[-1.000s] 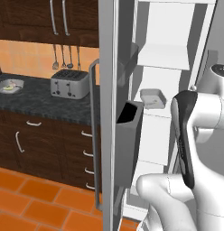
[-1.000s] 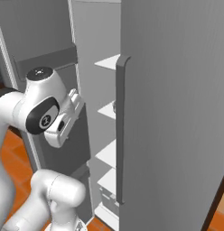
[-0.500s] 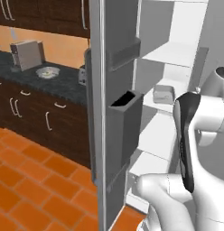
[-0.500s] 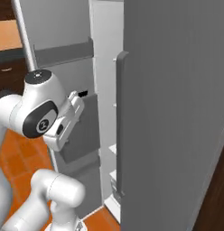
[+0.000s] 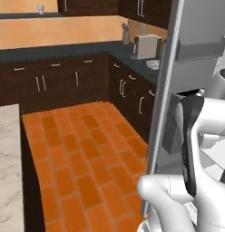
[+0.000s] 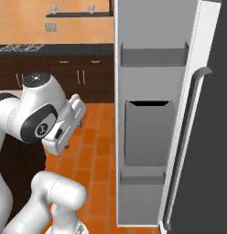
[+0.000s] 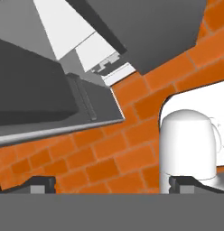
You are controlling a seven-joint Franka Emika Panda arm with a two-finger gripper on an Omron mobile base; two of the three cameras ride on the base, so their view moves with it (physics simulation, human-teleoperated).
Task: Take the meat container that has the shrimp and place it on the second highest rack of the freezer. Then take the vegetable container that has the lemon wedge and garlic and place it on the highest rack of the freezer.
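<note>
- Left base view: the whole picture had swung since a second earlier, so the base had turned; the freezer (image 5: 196, 50) door edge stood at right, the kitchen floor ahead, the bench (image 5: 7, 154) at left. The vegetable container was partly in sight.
- Right base view: the door's grey bins (image 6: 147, 132) now faced the camera; the racks were hidden.
- Hand view: the pincer (image 7: 111, 184) hung released, tips apart, empty, over orange floor. I judged it was heading off to fetch a container.
</note>
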